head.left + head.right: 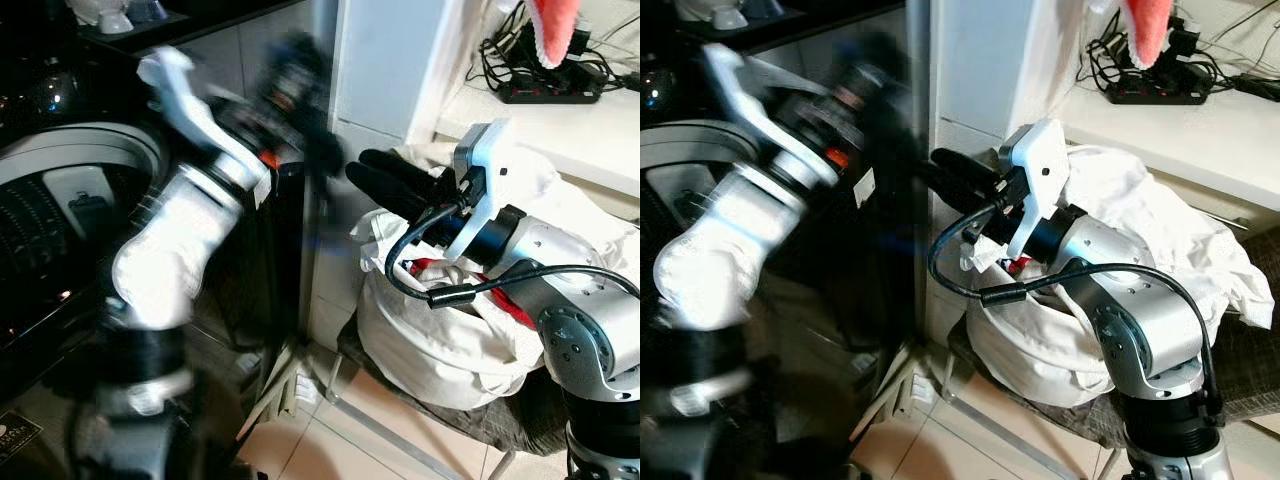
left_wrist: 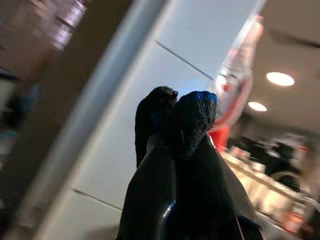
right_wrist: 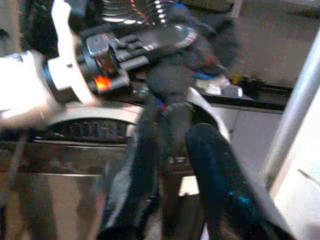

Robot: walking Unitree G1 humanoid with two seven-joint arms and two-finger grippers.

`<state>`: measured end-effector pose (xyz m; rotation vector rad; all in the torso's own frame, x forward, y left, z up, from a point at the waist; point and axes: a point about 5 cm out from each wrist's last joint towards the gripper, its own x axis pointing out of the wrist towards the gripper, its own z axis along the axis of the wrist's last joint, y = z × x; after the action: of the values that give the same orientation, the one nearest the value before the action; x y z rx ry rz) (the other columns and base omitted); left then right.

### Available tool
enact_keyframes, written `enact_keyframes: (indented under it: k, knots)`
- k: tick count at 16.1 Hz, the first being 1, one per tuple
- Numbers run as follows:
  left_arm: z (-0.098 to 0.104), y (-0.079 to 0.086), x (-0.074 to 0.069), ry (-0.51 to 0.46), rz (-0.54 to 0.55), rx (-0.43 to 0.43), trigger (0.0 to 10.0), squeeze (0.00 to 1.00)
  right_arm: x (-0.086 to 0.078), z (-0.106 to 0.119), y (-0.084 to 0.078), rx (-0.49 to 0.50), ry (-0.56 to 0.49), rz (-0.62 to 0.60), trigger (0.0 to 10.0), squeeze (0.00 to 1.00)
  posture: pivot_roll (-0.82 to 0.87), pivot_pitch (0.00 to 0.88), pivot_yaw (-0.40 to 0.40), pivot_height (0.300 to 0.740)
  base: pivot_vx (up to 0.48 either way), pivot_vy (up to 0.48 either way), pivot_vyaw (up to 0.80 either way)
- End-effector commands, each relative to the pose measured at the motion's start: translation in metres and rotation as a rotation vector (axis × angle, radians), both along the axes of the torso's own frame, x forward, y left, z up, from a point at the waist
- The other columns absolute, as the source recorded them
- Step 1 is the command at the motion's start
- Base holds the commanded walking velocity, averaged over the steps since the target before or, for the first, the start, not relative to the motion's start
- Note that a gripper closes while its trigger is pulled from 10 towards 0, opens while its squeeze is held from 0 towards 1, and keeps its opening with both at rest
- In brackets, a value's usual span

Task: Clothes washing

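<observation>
A heap of white laundry [image 1: 440,340] with a red garment [image 1: 432,267] showing in it lies in a low basket at the right. My right gripper [image 1: 372,175] hovers just above the heap's left edge, pointing left. Its fingers [image 3: 220,180] stand open with nothing between them. The top-loading washing machine [image 1: 60,190] stands at the left with its drum open. My left arm is raised and blurred in front of the machine. The left gripper [image 2: 175,105] is shut and empty, up near the white pillar [image 1: 385,60].
A white counter [image 1: 560,130] behind the laundry carries a black power strip [image 1: 550,92] with tangled cables. A pink-red cloth [image 1: 555,25] hangs above it. Pale tiled floor [image 1: 350,440] shows below, between machine and basket.
</observation>
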<state>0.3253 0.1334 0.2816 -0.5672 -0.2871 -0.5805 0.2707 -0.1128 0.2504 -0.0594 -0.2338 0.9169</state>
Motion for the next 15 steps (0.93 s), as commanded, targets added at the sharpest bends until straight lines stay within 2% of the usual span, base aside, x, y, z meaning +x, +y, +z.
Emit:
enact_keyframes:
  k: [1, 2, 3, 5, 6, 7, 9, 10, 11, 12, 13, 14, 15]
  knots:
    - [0.0, 0.002, 0.004, 0.002, 0.039, 0.039, 0.0, 0.0, 0.002, 0.002, -0.001, -0.017, -0.017, -0.026, 10.0, 0.82, -0.03, 0.0, -0.028, 0.74, 0.0, 0.0, 0.0]
    - [-0.001, 0.017, 0.015, 0.016, 0.181, 0.176, 0.0, 0.0, 0.006, 0.0, -0.004, -0.022, -0.011, -0.066, 10.0, 0.0, -0.03, 0.0, -0.026, 0.74, 0.0, 0.0, 0.0]
    - [-0.003, 0.035, 0.027, 0.059, 0.359, 0.313, 0.0, 0.0, 0.007, 0.0, -0.005, -0.03, -0.008, -0.079, 10.0, 0.0, -0.03, 0.0, -0.022, 0.74, 0.0, 0.0, 0.0]
    - [-0.003, 0.081, 0.044, 0.135, 0.773, 0.594, 0.0, 0.0, 0.008, -0.003, -0.005, -0.049, -0.006, -0.091, 10.0, 0.0, -0.03, 0.0, -0.019, 0.74, 0.0, 0.0, 0.0]
    - [0.002, 0.1, 0.048, 0.126, 0.959, 0.705, 0.0, 0.0, 0.008, -0.003, -0.003, -0.053, -0.007, -0.087, 10.0, 0.0, -0.03, 0.0, -0.019, 0.74, 0.0, 0.0, 0.0]
    - [0.011, 0.114, 0.053, 0.055, 1.136, 0.882, 0.0, 0.0, 0.007, -0.003, 0.004, -0.048, -0.01, -0.061, 10.0, 0.0, -0.03, 0.0, -0.027, 0.74, 0.0, 0.0, 0.0]
    - [0.016, 0.115, 0.058, -0.003, 1.201, 0.976, 0.0, 0.0, 0.006, -0.003, 0.01, -0.04, -0.007, -0.037, 10.0, 0.0, -0.03, 0.0, -0.028, 0.74, 0.0, 0.0, 0.0]
    - [0.015, 0.116, 0.061, -0.011, 1.232, 1.012, 9.8, 0.0, 0.005, -0.003, 0.014, -0.038, -0.004, -0.019, 10.0, 0.0, -0.03, 0.0, -0.029, 0.74, 0.0, 0.0, 0.0]
    - [0.007, 0.118, 0.069, 0.036, 1.227, 1.012, 10.0, 0.0, 0.003, -0.004, 0.023, -0.035, 0.0, 0.019, 10.0, 0.0, -0.02, 0.0, -0.037, 0.74, 0.0, 0.0, 0.0]
    - [0.004, 0.119, 0.071, 0.05, 1.227, 1.008, 10.0, 0.0, 0.003, -0.004, 0.025, -0.035, 0.001, 0.027, 10.0, 0.0, -0.02, 0.0, -0.037, 0.74, 0.0, 0.0, 0.0]
    - [-0.002, 0.117, 0.074, 0.069, 1.197, 1.033, 10.0, 0.26, 0.002, -0.004, 0.029, -0.034, 0.004, 0.041, 10.0, 0.0, -0.02, 0.0, -0.041, 0.74, 0.0, 0.0, 0.0]
    - [-0.006, 0.117, 0.076, 0.088, 1.186, 1.044, 10.0, 1.0, 0.0, -0.005, 0.032, -0.039, 0.01, 0.06, 10.0, 0.0, -0.02, 0.0, -0.039, 0.74, 0.0, 0.0, 0.0]
    - [-0.012, 0.119, 0.079, 0.12, 1.189, 1.088, 10.0, 1.0, -0.006, -0.011, 0.037, -0.071, 0.047, 0.129, 10.0, 0.0, -0.03, 0.0, -0.035, 0.74, 0.0, 0.0, 0.0]
